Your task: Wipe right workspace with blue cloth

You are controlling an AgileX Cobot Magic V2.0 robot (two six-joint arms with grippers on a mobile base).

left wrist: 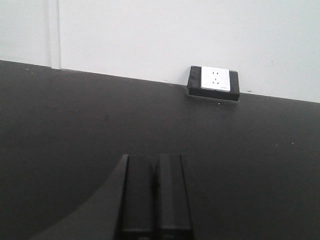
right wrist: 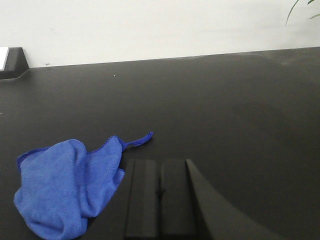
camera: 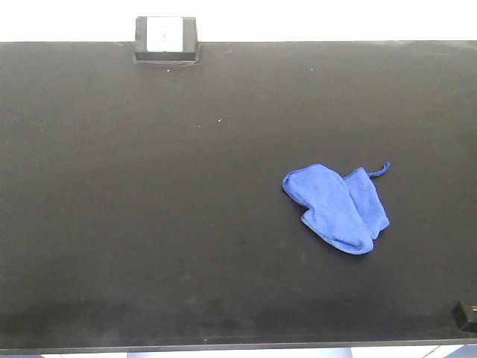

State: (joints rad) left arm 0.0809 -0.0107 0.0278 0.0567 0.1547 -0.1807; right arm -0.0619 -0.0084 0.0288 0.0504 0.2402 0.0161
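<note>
Small royal-blue microfibre cloth [right wrist: 65,187] lies crumpled: soft, light; we'd pinch its bunched middle. Right claw [right wrist: 160,192] closed, empty.

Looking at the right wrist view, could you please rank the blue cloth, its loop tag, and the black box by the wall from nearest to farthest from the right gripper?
1. The blue cloth, lying crumpled just left of the right gripper, with its edge beside the left finger.
2. The loop tag, ahead and slightly left, a little past the fingertips.
3. The black box, far left at the wall's edge.
</note>
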